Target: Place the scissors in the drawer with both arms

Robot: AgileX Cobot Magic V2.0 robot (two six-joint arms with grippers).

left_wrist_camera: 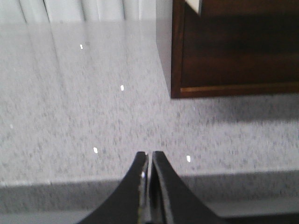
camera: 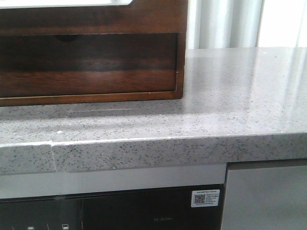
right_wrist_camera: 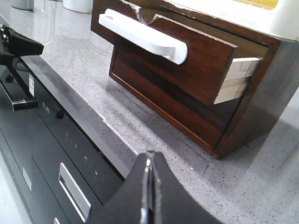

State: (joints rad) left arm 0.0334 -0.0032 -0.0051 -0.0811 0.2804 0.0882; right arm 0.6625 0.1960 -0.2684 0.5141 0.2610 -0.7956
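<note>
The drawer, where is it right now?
The drawer shows in the right wrist view, pulled partway out of the top of the wooden cabinet on the grey counter.

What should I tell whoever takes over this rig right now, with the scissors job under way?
Left tool: shut, nothing in it, over the front edge of the counter.
Right tool: shut, nothing in it, out in front of the cabinet.
Upper drawer: pulled out; a white object lies across its front.
Scissors: in no view.
Done: drawer open.
Left: find the scissors, grasp them, put them in.
</note>
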